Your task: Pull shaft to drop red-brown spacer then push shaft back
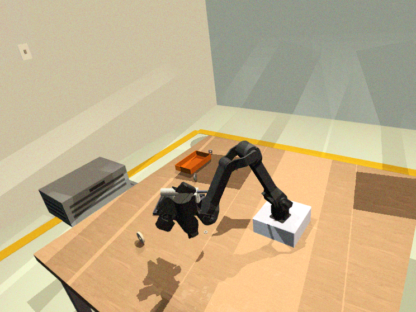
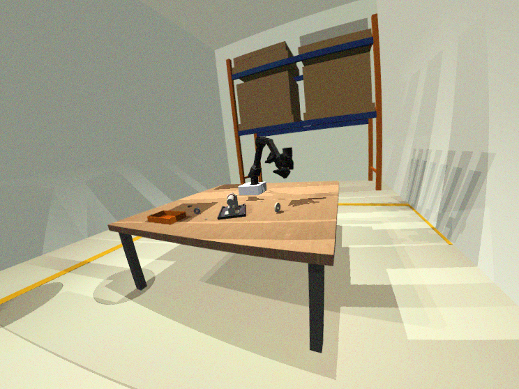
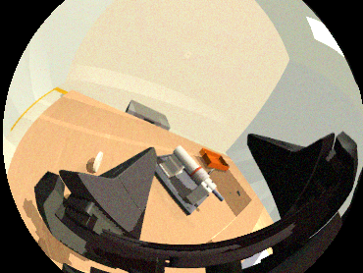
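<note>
The shaft assembly lies across a dark base plate (image 1: 155,212) (image 2: 224,217) (image 3: 172,193). A thick white cylinder (image 1: 167,191) (image 3: 184,157) is at its one end, apparently the housing's. The red-brown spacer (image 3: 196,171) shows as a thin band around the assembly, beside this cylinder. Paler spacers follow it, then the shaft's blue-grey end (image 1: 203,191) (image 3: 219,195). My gripper (image 3: 202,145) is open and empty, high above the table and away from the shaft. In the top view it hides part of the assembly.
An orange tray (image 1: 184,169) (image 2: 159,219) (image 3: 217,164) stands beyond the assembly. A pale ring (image 1: 140,237) (image 2: 277,207) (image 3: 98,161) stands on edge on the other side. A grey ring (image 1: 194,177) (image 2: 197,210) is near the tray. A small pale piece (image 1: 205,232) lies below the arm.
</note>
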